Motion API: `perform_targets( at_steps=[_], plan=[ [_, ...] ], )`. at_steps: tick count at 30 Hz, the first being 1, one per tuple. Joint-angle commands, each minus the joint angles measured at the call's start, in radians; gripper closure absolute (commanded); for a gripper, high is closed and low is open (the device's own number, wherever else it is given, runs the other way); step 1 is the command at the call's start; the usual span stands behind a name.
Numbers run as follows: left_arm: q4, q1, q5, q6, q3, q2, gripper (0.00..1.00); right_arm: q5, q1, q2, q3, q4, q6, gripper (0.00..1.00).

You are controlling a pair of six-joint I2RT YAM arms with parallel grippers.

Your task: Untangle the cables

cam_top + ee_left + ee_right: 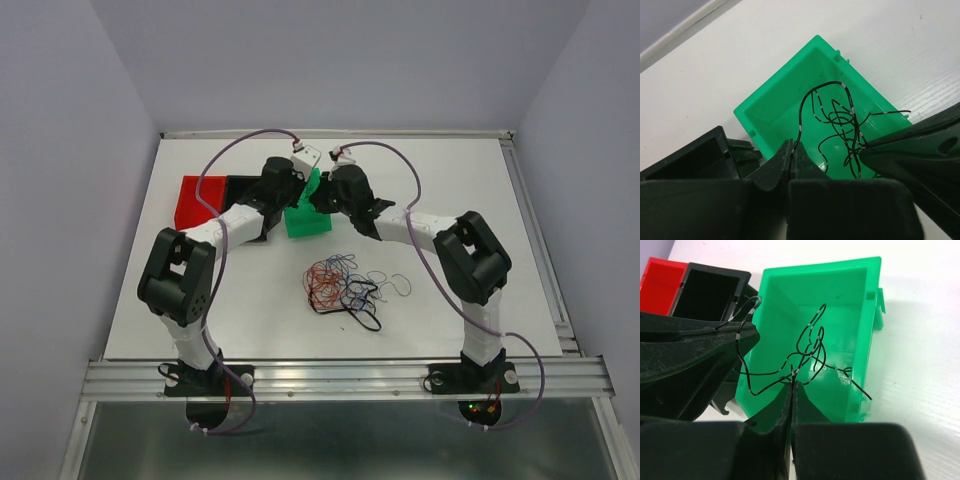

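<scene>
White table [480, 200], bearing all else. Two arms, reaching from the near edge and meeting over the green bin [308, 222], left arm [225, 225] on the bin's left side, right arm [430, 235] on its right. Green bin open-topped, at mid-table. Black bin [240, 190] just to the left of the green bin, with the red bin [195, 200] further out on the same side. Left gripper [791, 150] above the green bin's left rim, pinched closed on one strand of the black cable [840, 117]. Right gripper [791, 385] likewise above the green bin, close beside the left gripper and clamped tight on another strand of the same cable. Clump of cables [340, 285] in red, blue and black, loose on the table on the near side of the green bin and apart from it, towards the arm bases. Black cable thin, marked with pale bands, strung in loose loops between the two grippers and hanging over the green bin's hollow; contact with the bin floor not discernible. One free end beyond the bin's right wall in the right wrist view.
</scene>
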Motion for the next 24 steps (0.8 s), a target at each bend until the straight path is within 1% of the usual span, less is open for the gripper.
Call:
perform_targets(
  at_steps=[1,4,7,10,11,19,24],
  plan=[
    [-0.074,0.002,0.013,-0.026,0.07,0.019,0.92,0.027,-0.003,0.003,0.073,0.003,0.002,0.99],
    [-0.138,0.002,0.021,-0.038,0.105,0.039,0.92,0.045,-0.003,0.012,0.074,-0.002,0.003,1.0],
    [-0.18,0.004,0.036,-0.052,0.12,0.036,0.87,0.051,-0.003,0.024,0.079,-0.006,0.005,1.0],
    [-0.181,0.002,0.035,-0.055,0.114,0.008,0.71,0.056,-0.002,0.032,0.083,-0.008,0.002,0.99],
    [-0.163,0.004,0.029,-0.054,0.101,-0.001,0.69,0.056,-0.003,0.033,0.085,-0.008,0.002,0.99],
    [-0.082,0.002,0.026,-0.045,0.022,-0.142,0.61,0.036,-0.002,0.078,0.112,-0.011,-0.01,0.99],
    [-0.06,0.004,-0.016,-0.04,-0.014,-0.219,0.57,0.065,0.001,0.142,0.201,-0.081,-0.026,0.99]
  ],
)
